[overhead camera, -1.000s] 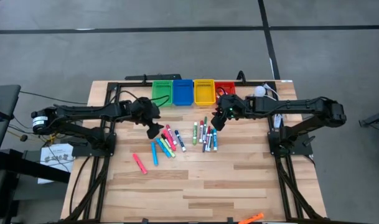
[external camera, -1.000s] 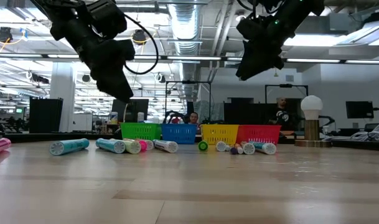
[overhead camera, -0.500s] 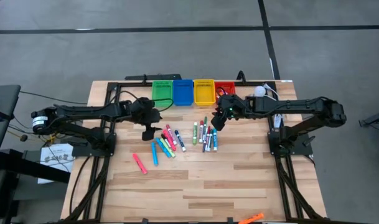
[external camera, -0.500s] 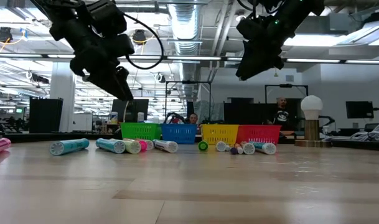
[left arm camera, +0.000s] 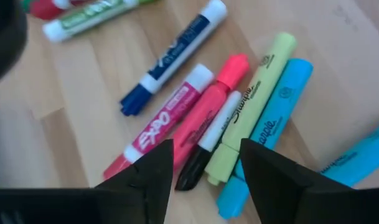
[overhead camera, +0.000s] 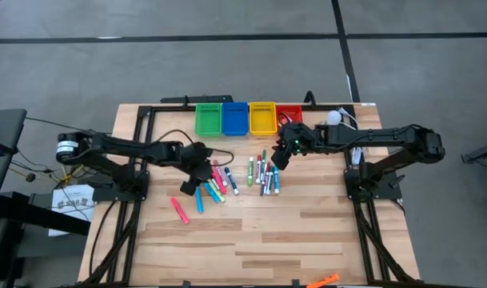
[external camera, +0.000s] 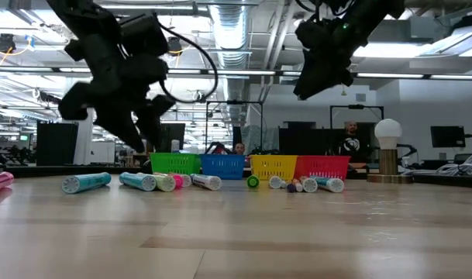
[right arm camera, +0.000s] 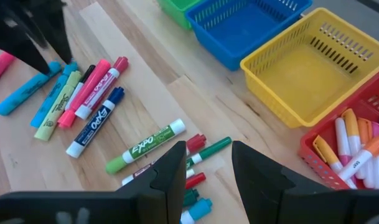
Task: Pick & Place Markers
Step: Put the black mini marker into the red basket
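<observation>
Hovering low over the left-hand cluster of markers (overhead camera: 211,182), the left pincer (left arm camera: 205,171) has its fingers parted and nothing between them; directly beneath sit a pink highlighter, a thin black-capped white marker, a yellow highlighter (left arm camera: 254,106) and a cyan highlighter (left arm camera: 273,134), packed side by side and touching. Judged light, rigid, smooth-barrelled plastic; likely to roll or squirt out if pinched off-centre. Best hold looks to be across mid-barrel, fingers square to the long axis. The tight packing is the main obstacle: a finger coming down may wedge onto a neighbour or nudge the row.

Beside these, a pink Expo marker (left arm camera: 167,118) and a blue Expo marker (left arm camera: 173,59) lie at a similar slant. A lone pink marker (overhead camera: 179,210) lies apart on the wooden surface (overhead camera: 307,232).

Farther over, a second cluster (overhead camera: 263,172) lies under the right pincer (right arm camera: 205,165), which hangs above it, fingers partly apart, holding nothing.

At the far edge: green bin (overhead camera: 208,118), blue bin (overhead camera: 234,118), yellow bin (overhead camera: 261,118), red bin (right arm camera: 357,146), the last already holding several markers. A white lamp (external camera: 387,132) stands past the red one.
</observation>
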### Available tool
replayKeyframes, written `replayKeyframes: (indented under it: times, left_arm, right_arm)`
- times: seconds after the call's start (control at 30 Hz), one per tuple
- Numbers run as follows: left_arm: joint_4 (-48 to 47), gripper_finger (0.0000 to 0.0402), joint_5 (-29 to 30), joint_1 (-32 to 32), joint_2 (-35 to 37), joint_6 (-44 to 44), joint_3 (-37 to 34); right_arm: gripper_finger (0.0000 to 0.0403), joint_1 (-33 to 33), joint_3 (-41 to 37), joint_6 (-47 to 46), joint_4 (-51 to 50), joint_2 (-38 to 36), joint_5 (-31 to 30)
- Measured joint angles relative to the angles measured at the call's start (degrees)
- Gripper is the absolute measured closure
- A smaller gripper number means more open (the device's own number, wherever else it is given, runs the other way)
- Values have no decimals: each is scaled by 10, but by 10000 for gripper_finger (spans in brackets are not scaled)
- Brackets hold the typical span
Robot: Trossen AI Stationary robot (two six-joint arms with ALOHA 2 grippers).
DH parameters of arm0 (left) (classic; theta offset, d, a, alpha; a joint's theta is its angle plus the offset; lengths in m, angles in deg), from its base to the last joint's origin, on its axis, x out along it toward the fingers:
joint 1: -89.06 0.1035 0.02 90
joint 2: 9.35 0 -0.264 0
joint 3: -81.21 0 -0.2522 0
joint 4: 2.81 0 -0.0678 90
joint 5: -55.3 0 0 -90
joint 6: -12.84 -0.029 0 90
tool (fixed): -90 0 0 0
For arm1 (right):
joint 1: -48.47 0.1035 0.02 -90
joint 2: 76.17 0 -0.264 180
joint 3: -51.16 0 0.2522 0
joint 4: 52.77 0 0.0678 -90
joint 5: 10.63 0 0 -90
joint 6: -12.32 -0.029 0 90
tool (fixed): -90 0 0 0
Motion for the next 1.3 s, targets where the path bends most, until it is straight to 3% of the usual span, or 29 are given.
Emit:
replayKeyframes:
  times: [0.43,0.83,1.3]
  left_arm:
    - [31,246,17,-7,-23,-6,0]
    - [33,303,12,-18,-17,-6,0]
    - [49,290,8,-26,-73,-34,0]
  right_arm:
    - [285,14,0,0,-1,0,1]
    - [285,14,0,0,-5,0,1]
    - [285,14,0,0,-5,0,1]
